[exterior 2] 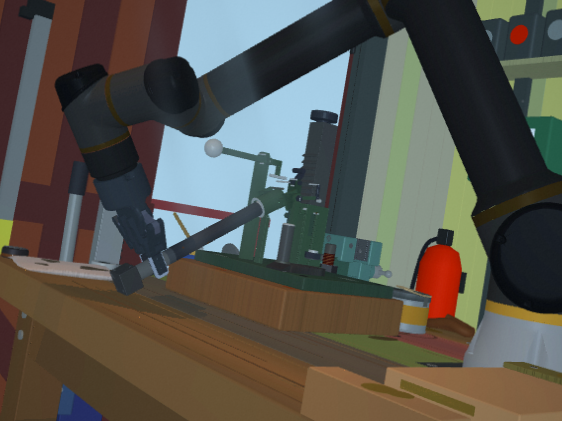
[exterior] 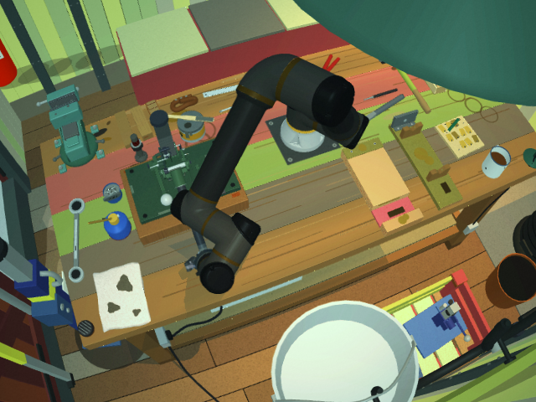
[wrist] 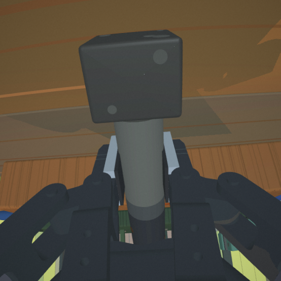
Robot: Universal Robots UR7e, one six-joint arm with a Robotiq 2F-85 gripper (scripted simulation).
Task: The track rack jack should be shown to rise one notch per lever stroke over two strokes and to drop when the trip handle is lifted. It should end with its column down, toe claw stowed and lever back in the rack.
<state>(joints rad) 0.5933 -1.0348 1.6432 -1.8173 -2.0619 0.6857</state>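
The dark lever (exterior 2: pixel 200 241) is plugged into the socket of the green rack jack (exterior 2: pixel 295 211) and slopes down from it toward the front of the bench, its square end cap (wrist: pixel 131 76) just above the wood. My gripper (exterior 2: pixel 157 263) has its fingers clamped on either side of the lever's grey shaft (wrist: pixel 141 167), just behind the cap. The jack stands on a green plate (exterior: pixel 173 190) over a wooden block. Its dark column (exterior 2: pixel 320 151) is upright at the back. The trip handle with a white ball (exterior 2: pixel 214 148) points out level above the lever. The toe claw is not clear to me.
A white bucket (exterior: pixel 346 350) stands on the floor in front of the bench. A stained cloth (exterior: pixel 122 295), a spanner (exterior: pixel 76 238) and a blue can (exterior: pixel 117 225) lie left of the gripper. A tan board (exterior: pixel 376 175) and the arm's base (exterior: pixel 303 134) lie to the right.
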